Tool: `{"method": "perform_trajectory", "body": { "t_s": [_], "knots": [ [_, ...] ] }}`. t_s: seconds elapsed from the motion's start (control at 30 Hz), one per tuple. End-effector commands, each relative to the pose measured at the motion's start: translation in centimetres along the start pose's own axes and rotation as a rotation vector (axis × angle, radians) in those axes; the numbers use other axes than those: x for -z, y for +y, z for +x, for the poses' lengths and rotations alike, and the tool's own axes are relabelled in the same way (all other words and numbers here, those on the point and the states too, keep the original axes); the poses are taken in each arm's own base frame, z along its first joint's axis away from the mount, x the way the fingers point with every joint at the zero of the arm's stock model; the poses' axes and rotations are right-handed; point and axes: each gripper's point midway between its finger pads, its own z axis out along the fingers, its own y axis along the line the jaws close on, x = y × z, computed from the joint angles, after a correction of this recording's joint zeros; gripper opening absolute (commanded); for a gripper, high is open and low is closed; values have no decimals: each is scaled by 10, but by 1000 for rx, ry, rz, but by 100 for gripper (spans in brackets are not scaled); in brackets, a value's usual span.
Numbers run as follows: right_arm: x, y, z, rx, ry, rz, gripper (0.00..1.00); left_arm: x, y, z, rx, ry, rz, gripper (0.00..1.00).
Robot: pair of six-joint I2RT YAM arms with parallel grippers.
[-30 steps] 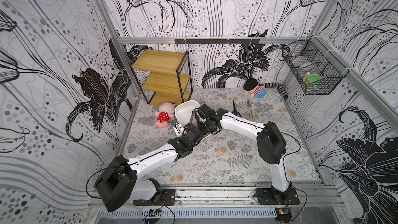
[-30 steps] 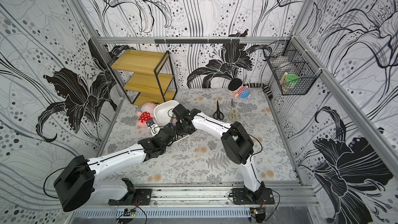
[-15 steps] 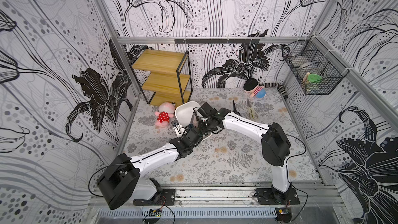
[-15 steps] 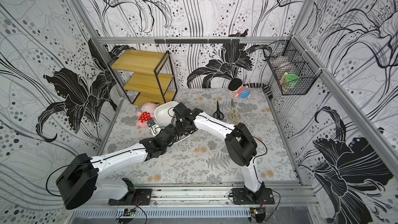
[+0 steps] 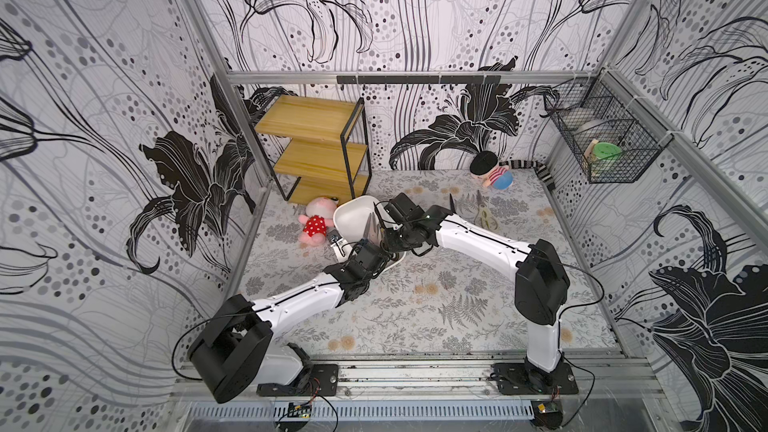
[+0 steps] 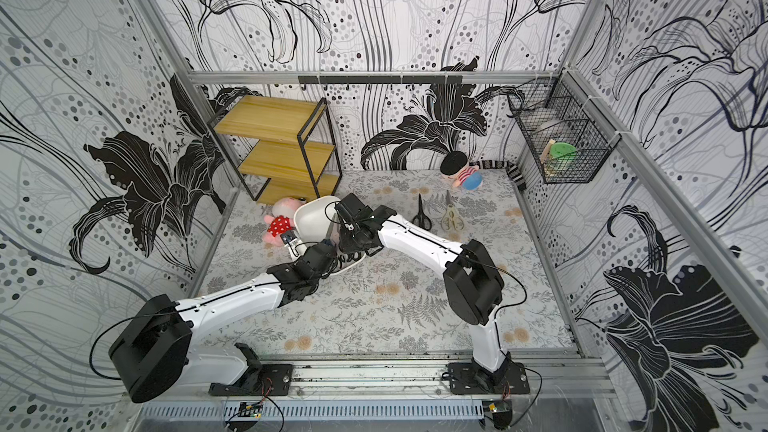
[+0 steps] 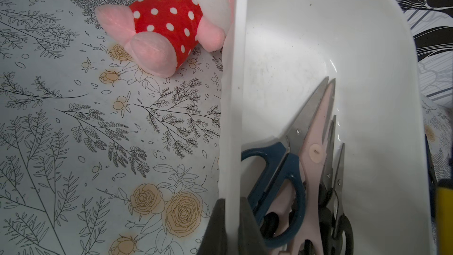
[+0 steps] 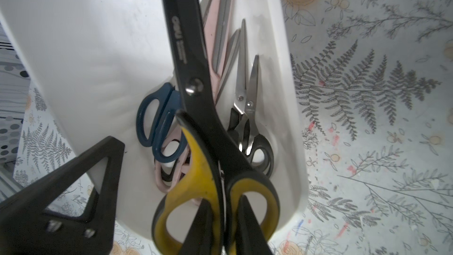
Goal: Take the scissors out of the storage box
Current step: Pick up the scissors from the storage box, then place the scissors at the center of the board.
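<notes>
Right gripper was pinched tight on the yellow-black scissors over the box, and left gripper was clamped on its left wall.

My left arm, right arm: white tube links, bulky black joint housings, tiny screws along shells. Thin black cables loop off joints. My fingers: black tapered wedges. Base plates black.
</notes>
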Motion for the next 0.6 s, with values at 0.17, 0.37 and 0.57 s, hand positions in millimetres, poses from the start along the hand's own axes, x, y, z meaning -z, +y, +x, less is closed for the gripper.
{"method": "perform_trajectory", "body": {
  "t_s": [0.17, 0.37, 0.57],
  "knots": [
    [20, -66, -28, -30, -58, 214, 0, 8, 6, -15, 63, -48, 37, 0],
    [5, -123, -41, -107, -41, 290, 0, 12, 16, -12, 67, -41, 40, 0],
    [-25, -143, -58, -154, -31, 357, 0, 14, 16, -13, 66, -36, 47, 0]
  ]
}}
